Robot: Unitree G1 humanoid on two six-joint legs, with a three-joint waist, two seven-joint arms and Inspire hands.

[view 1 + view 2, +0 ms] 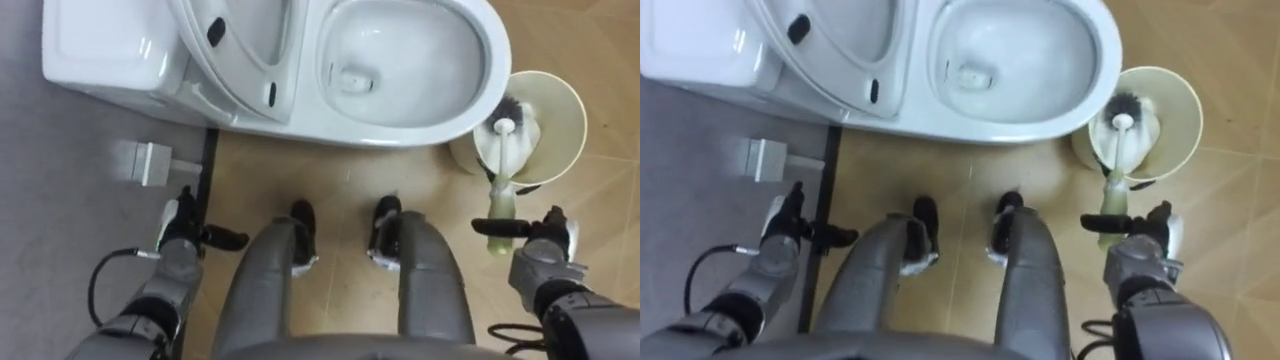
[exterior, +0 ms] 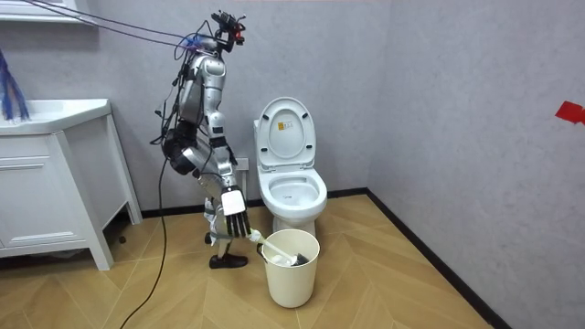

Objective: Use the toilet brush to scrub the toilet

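White brush (image 1: 499,200) beside open right hand (image 1: 545,258), head in cream bin (image 1: 562,105) beside toilet (image 1: 492,60); left hand (image 1: 178,238) relaxed, empty.

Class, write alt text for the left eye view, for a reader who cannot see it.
Seen from above, the robot's right hand is open over a toilet brush whose head rests in a cream bin beside the open toilet. Its left hand hangs idle near the tank.

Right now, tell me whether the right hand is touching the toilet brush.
Touching: the left eye view shows the thumb of the right hand across the toilet brush.
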